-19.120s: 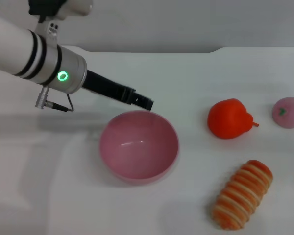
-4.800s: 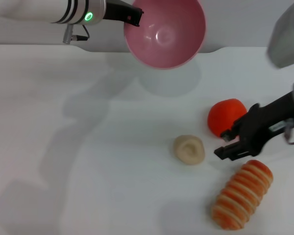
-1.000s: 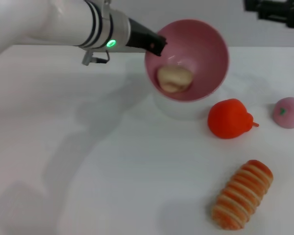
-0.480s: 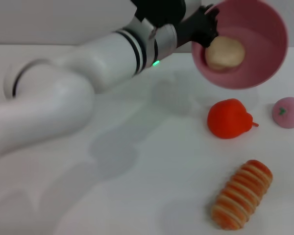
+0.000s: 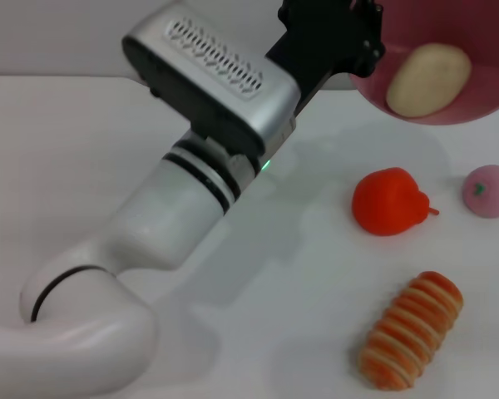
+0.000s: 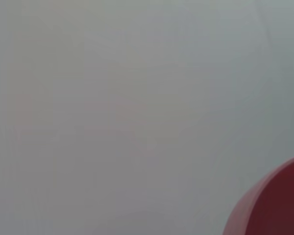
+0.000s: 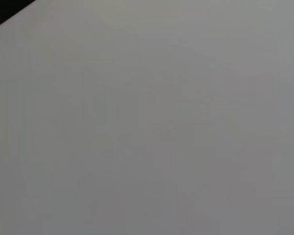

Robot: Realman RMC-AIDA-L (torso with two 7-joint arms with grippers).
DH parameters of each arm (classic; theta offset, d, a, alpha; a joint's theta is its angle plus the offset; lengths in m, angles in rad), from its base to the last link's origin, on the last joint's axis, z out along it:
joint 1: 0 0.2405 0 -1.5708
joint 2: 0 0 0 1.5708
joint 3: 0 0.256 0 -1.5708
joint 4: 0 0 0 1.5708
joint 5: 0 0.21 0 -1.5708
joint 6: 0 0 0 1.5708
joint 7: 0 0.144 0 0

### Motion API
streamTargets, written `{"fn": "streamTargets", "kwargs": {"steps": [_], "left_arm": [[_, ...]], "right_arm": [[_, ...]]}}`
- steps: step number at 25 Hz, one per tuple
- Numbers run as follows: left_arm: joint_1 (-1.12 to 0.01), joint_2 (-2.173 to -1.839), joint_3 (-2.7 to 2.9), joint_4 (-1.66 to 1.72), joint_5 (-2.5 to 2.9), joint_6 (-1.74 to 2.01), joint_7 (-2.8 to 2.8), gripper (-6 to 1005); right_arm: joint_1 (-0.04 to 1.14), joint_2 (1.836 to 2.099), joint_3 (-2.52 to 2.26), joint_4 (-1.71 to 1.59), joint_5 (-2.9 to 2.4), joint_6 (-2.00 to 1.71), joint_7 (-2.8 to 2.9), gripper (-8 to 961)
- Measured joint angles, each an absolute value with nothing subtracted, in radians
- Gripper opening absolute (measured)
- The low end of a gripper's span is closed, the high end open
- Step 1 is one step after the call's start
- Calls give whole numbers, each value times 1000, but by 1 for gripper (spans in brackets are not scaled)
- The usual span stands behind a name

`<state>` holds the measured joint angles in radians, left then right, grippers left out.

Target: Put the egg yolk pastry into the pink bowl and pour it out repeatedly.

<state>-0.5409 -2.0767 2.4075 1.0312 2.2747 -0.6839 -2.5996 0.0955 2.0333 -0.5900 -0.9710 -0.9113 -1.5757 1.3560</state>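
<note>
My left gripper (image 5: 368, 43) is shut on the rim of the pink bowl (image 5: 466, 96), holding it high above the table at the top right of the head view, tipped toward the camera. The egg yolk pastry (image 5: 428, 79) lies inside the bowl against its lower wall. A sliver of the bowl (image 6: 274, 205) shows in the left wrist view. My right gripper is out of view; the right wrist view shows only a blank wall.
On the white table (image 5: 83, 166) below the bowl sit an orange-red fruit (image 5: 389, 202), a small pink round fruit with a green stem (image 5: 488, 190), and an orange-and-cream striped bread roll (image 5: 412, 331). My left arm (image 5: 191, 191) stretches diagonally across the middle.
The left arm has carried the bowl with the pastry further up and to the right, and the wrist has rotated. The right gripper, seen at top right earlier, has left the view.
</note>
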Motion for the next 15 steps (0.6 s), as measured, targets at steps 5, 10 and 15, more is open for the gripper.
{"fn": "streamTargets", "kwargs": {"steps": [5,10,15], "left_arm": [[-528,-2077,2445,1007,2273,-784,-2611,34],[-522,-2077,2462,990,2275,-838,-2611,34],[-519,-2077,2520,942,2277,-1005,-2611,34]], "right_arm": [[109,2029,-589,-998,-911,-1594,1364,517],[130,2030,-587,-999,-910,-1596,1372,518],[134,2040,-586,-1002,-910,-1602,1372,518]]}}
